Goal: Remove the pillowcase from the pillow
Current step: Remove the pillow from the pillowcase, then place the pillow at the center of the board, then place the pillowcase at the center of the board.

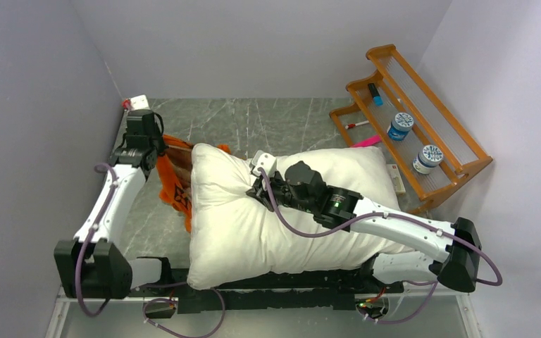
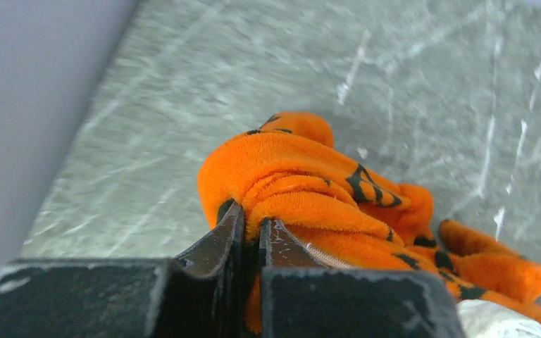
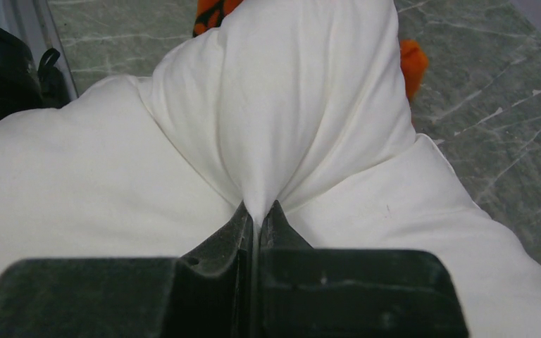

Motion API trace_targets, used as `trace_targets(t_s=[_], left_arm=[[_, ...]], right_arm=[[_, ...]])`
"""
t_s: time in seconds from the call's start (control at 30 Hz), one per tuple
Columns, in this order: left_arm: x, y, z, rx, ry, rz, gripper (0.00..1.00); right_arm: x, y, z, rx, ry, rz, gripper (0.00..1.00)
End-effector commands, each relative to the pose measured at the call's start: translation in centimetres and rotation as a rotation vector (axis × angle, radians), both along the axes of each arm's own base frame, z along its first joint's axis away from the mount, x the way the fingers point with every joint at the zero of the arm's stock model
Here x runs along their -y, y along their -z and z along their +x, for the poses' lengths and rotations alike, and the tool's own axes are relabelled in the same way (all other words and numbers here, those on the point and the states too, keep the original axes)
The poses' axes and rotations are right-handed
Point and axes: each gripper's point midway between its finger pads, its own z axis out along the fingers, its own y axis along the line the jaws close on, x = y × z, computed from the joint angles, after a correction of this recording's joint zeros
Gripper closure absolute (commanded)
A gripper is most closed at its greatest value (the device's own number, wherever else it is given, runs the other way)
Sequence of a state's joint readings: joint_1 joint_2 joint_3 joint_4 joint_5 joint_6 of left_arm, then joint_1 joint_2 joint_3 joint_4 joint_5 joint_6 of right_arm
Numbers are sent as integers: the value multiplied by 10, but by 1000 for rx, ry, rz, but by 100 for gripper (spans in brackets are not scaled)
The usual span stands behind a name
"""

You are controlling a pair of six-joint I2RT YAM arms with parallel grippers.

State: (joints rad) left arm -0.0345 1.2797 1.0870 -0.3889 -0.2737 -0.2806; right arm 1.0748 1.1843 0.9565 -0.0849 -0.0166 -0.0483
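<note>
Shows the pillow [image 1: 282,218] lying almost bare, centre of view. Bunches the pillowcase [image 1: 172,179] against its left edge. Pinches a fold of the pillow's top in the right gripper [image 3: 257,211], likely as an anchor. Clamps orange fabric in the left gripper [image 2: 250,225], seemingly to drag it clear.

Pillow [image 1: 282,218] fills centre through 6 o'clock; no low passage there. Right arm [image 1: 394,222] lies across it from 4 o'clock, right tool [image 1: 259,186] pinched into its top. Bare worktop [image 1: 268,120] open at 12, from pillow to far wall [image 1: 253,49]. Wooden rack [image 1: 423,120] blocks 2 o'clock. Pillowcase [image 1: 175,184] bunched at 9–10, left tool [image 1: 160,149] clamped on it, left wall [image 1: 28,141] near. Narrow bare strip at 8, between left arm [image 1: 113,204] and pillow.
</note>
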Motion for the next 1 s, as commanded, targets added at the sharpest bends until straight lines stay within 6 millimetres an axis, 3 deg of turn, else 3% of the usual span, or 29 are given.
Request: trace_targets(t_s=[0.0, 0.37, 0.53, 0.63, 0.73, 0.8, 0.97], left_arm=[[-56, -77, -31, 221, -303, 121, 95], [-106, -164, -113, 346, -591, 304, 93], [-110, -190, -134, 377, -623, 346, 92], [-102, -202, -139, 400, -579, 355, 93], [-81, -199, -130, 418, -440, 307, 94], [-65, -186, -122, 419, -343, 254, 94], [-13, -118, -102, 335, -93, 84, 94]], right_arm=[[10, -33, 18, 8, 130, 33, 100], [21, -112, 96, 59, 343, 168, 100], [35, -151, 131, 103, 434, 237, 100], [42, -172, 153, 137, 497, 267, 100], [43, -178, 176, 148, 541, 278, 100], [38, -175, 188, 142, 555, 285, 100], [14, -137, 211, 81, 550, 265, 100]])
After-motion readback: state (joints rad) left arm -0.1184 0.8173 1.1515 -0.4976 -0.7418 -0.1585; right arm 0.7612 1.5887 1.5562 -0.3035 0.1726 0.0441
